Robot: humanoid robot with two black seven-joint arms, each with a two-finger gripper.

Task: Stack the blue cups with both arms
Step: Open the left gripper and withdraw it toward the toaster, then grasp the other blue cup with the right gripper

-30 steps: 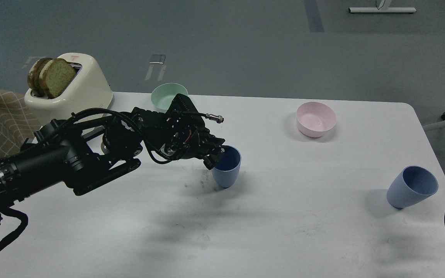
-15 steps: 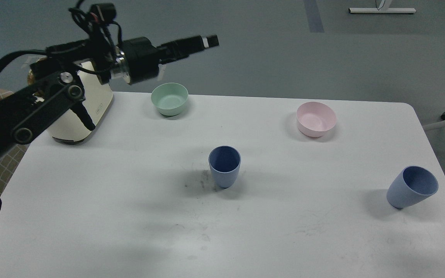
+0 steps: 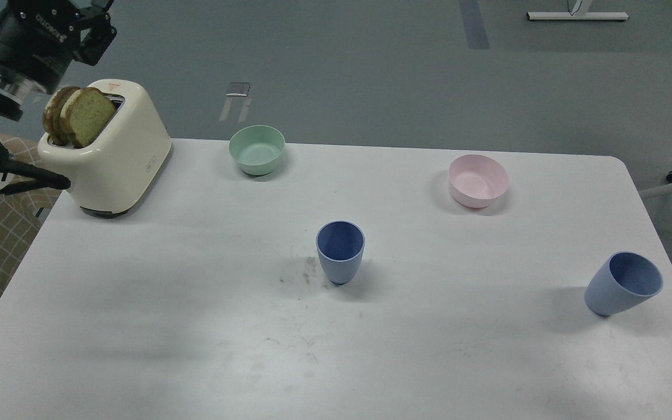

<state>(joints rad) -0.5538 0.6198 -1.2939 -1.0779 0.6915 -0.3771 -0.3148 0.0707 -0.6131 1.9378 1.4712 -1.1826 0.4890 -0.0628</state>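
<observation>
Both cups sitting free, your left gripper way up top-left

Left gripper (image 3: 88, 20) is cut off by the frame, so you can't tell its fingers. One blue cup (image 3: 340, 252) stands mid-table (image 3: 196, 326), the other cup (image 3: 623, 284) near the right edge.

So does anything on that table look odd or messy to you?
Nothing is spilled or broken. The table has dark scuff marks just left of the middle blue cup. The right-hand blue cup appears to lean toward the table's right edge, which may only be the camera's angle.
</observation>
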